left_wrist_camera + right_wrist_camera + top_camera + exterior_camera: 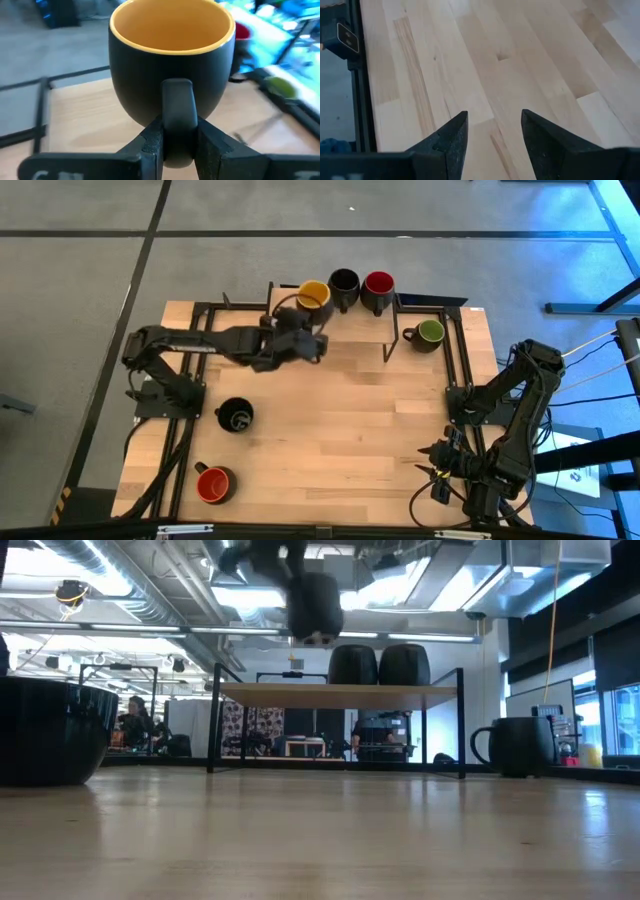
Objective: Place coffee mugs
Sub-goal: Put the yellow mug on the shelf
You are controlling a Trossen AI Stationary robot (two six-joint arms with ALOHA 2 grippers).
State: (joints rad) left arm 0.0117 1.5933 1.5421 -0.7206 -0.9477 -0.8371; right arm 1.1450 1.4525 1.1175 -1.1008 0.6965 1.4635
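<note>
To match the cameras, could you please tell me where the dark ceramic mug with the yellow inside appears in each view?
High: dark yellow-lined mug at the raised wooden shelf's left end, beside the left gripper.
Low: above the shelf, top centre.
Left wrist: centre, handle pinched.
Right wrist: absent.
Shared landmark: the shelf.

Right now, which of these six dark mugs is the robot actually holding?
The dark ceramic mug with the yellow inside: the left gripper pinches its handle. The other five stand untouched.

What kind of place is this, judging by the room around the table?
Probably a robotics lab or open workshop: exposed ceiling ducts run overhead, a person sits at a workstation in the background, and two robot arms are mounted on a wooden table standing on grey floor.
</note>
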